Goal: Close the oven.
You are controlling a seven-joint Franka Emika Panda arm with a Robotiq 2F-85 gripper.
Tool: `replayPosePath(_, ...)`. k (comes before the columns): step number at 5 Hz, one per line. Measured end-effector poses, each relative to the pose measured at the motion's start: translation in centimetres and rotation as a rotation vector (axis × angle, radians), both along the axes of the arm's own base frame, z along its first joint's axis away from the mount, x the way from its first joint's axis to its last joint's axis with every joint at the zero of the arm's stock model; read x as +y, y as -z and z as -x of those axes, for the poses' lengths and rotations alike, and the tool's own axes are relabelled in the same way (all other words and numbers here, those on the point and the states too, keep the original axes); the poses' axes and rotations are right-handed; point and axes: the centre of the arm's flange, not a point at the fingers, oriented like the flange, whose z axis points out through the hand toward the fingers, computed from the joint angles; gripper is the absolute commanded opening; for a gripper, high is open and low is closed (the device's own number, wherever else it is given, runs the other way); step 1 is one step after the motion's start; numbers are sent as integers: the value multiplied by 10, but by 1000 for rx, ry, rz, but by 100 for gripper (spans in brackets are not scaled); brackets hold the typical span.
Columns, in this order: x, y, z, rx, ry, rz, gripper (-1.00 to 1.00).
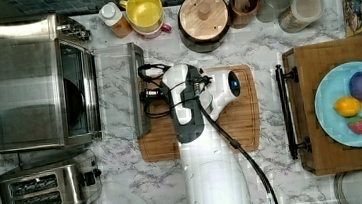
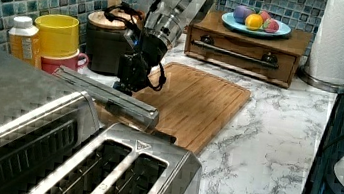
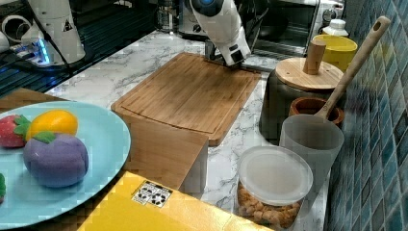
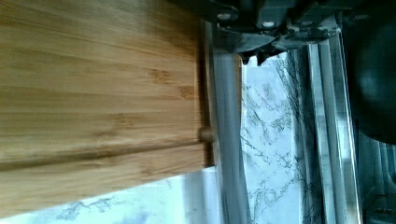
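Viewing the bench from afar, I read the scene in descending size: the marble countertop (image 1: 127,187) carries the toaster oven (image 1: 26,84) at the top view's left, its stainless-steel body closed on top and its glass door (image 1: 115,88) swung fully down to lie roughly level over the counter, the dark cavity open behind it. Next comes the bamboo cutting board (image 1: 240,111), whose edge sits just beside or under the door's free end, and then the two-slot toaster (image 1: 44,188), standing near the oven on the top view's lower left and no part of this job. The door's steel bar handle (image 1: 139,88) runs along its outer edge, and I judge this the place to engage: rigid, smooth and probably slippery, so a lift from beneath the bar should serve better than a pinch. The door itself I expect to be stiff, moderately heavy on its hinge, and fragile in the glass pane, so I would push it up steadily, not slam it. Smallest, the gripper (image 2: 129,79) hangs directly over the handle in the left view; its fingers stand together.
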Motion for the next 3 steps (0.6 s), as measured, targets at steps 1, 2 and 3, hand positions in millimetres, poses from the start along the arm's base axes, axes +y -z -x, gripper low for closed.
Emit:
replayPosePath(1,9,-18,1,-36,-11,45,-100)
replayPosePath(2,22,-44,7,-57,17,89,-100)
replayPosePath(3,43,-83,6,-110,-50,158,-100)
